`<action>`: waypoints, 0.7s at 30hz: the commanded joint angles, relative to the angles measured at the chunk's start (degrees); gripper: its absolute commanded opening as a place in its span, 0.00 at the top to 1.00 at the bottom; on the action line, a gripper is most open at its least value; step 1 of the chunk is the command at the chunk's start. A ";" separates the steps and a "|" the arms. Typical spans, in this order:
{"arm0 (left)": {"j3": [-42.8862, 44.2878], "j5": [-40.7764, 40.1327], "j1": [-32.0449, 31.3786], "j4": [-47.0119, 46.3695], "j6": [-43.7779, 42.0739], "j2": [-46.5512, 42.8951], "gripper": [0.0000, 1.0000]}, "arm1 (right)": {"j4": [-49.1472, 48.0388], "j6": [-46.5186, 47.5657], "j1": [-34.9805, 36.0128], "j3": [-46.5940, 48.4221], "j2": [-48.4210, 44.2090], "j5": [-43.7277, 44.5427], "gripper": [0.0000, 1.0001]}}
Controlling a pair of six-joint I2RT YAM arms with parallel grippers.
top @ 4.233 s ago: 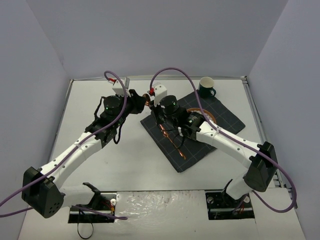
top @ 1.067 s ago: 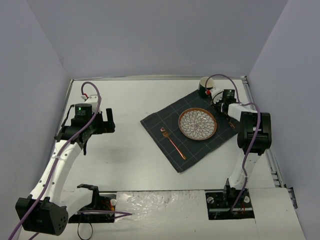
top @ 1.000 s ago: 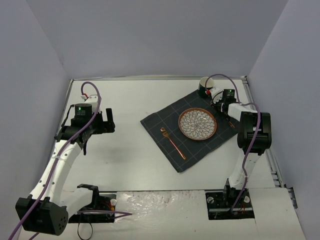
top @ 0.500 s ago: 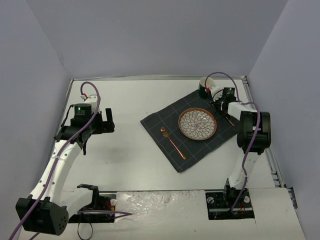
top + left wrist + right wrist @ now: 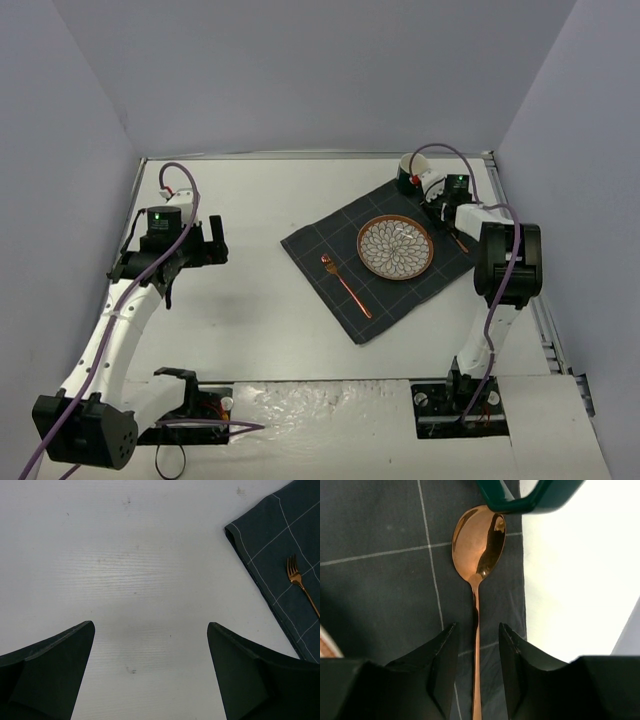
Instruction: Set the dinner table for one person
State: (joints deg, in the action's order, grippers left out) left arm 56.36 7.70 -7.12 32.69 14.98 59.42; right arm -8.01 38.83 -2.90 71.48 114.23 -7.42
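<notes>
On the white dinner table (image 5: 250, 310) lies a dark grid cloth (image 5: 320, 245) carrying a patterned plate (image 5: 395, 247), with a copper fork (image 5: 345, 283) to the plate's left. A copper spoon (image 5: 479, 540) lies flat on the cloth (image 5: 380, 580) right of the plate, its bowl pointing at a green mug (image 5: 530, 497). My right gripper (image 5: 477, 630) straddles the spoon's handle, open, with a gap on each side. Open and empty, my left gripper (image 5: 150, 625) hangs above bare table (image 5: 125, 555) at the left.
The mug (image 5: 410, 175) stands on the cloth's far corner, close to my right wrist. The cloth's right edge meets bare table (image 5: 580, 580) beside the spoon. In the left wrist view, the fork (image 5: 300, 585) and the cloth corner (image 5: 280, 540) show at right.
The right jaws have parted from the spoon's handle over the last second, and the spoon stays on the cloth. The left arm holds still.
</notes>
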 commanded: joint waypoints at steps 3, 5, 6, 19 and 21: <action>0.33 0.80 0.44 -2.33 -0.79 -1.04 0.07 | -4.69 -6.05 0.44 -3.21 -12.80 4.99 0.57; 0.33 1.04 0.44 -2.32 -0.70 -1.33 0.07 | -5.89 -9.27 0.39 -5.13 -16.59 7.11 0.50; 0.31 1.14 0.44 -2.36 -0.64 -1.49 0.07 | -6.12 -11.19 0.37 -6.01 -18.06 8.19 0.46; 3.64 -1.53 0.44 0.68 1.23 -4.72 0.05 | -1.54 -33.05 0.08 -9.40 -52.90 20.41 0.10; 5.59 -1.94 0.36 2.54 1.91 -5.59 0.04 | 0.17 -34.25 0.08 -8.69 -58.04 20.44 0.07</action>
State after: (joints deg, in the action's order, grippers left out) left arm 56.27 7.42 -7.09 33.99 15.48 56.74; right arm -7.84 11.21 -2.59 60.46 66.42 8.92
